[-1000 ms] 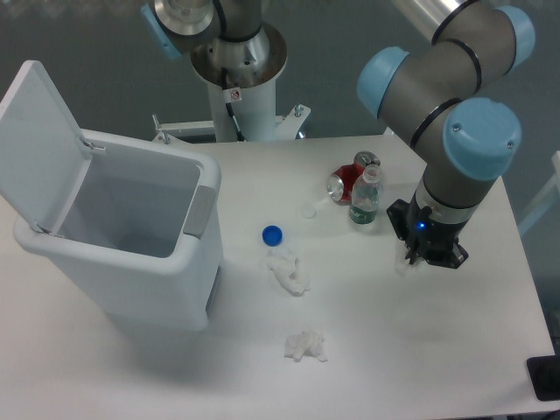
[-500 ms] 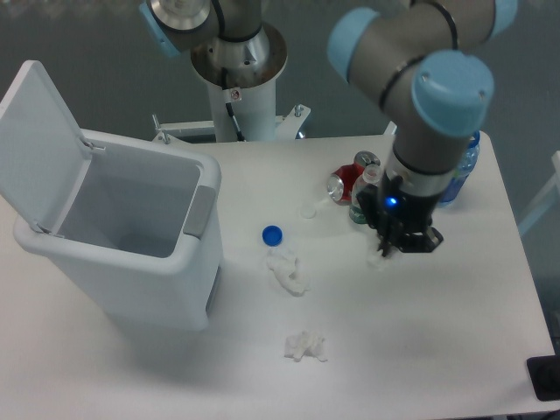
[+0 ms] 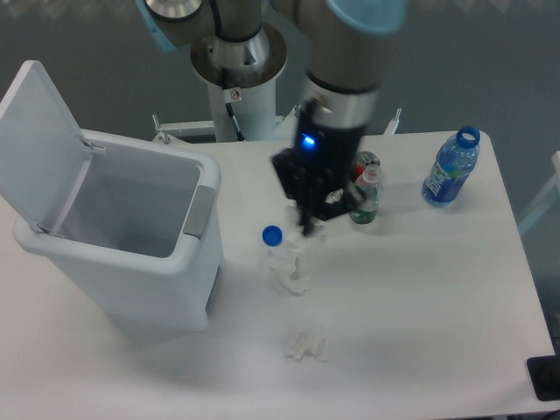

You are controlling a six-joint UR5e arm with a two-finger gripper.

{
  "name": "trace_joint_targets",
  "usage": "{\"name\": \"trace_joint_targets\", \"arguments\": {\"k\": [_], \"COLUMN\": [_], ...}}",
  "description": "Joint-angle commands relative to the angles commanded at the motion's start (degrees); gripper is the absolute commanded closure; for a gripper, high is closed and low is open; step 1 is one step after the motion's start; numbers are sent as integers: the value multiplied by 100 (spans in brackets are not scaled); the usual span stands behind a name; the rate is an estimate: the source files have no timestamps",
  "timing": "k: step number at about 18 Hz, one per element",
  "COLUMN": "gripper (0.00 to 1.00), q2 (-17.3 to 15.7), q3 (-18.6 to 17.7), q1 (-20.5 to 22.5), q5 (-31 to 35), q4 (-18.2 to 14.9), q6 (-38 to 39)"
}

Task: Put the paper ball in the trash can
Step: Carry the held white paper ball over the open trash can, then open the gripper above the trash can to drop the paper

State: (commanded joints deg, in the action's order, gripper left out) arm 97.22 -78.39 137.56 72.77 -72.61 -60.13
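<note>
My gripper (image 3: 308, 226) hangs above the table's middle, just right of a blue bottle cap. It is shut on the paper ball (image 3: 317, 234), a small white wad that shows at the fingertips, held well above the table. The trash can (image 3: 122, 254) stands at the left with its lid (image 3: 39, 140) swung up and open; its inside looks empty. The gripper is well to the right of the can's grey side panel (image 3: 200, 210).
A long twisted white wad (image 3: 287, 271) lies just below the gripper and a flat frilly wad (image 3: 304, 346) nearer the front. The blue cap (image 3: 272, 234), a small clear bottle (image 3: 366, 198), a red can (image 3: 367, 163) and a blue bottle (image 3: 451, 168) stand on the table. The arm's base (image 3: 238, 79) is behind.
The arm has swung left from the table's right side to its middle, carrying the small white wad along. The blue bottle, hidden before, now shows.
</note>
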Motion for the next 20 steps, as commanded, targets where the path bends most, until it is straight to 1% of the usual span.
{"name": "trace_joint_targets", "arguments": {"k": [3, 5, 8, 10, 12, 13, 14, 16, 20], "gripper": [100, 100, 100, 85, 75, 66, 47, 0, 0], "q2": [-80, -133, -229, -369, -536, -581, -581, -590, -581], "q3": [0, -18, -140, -368, -685, -756, -782, -783, -783], "q1": [-413, -624, -862, -994, -1038, -1038, -1038, -1038, -1003], "q5": [9, 26, 35, 35, 44, 44, 44, 35, 53], "q4": [159, 159, 150, 106, 115, 115, 106, 115, 115], "q6": [404, 581, 599, 538, 502, 441, 423, 423, 476]}}
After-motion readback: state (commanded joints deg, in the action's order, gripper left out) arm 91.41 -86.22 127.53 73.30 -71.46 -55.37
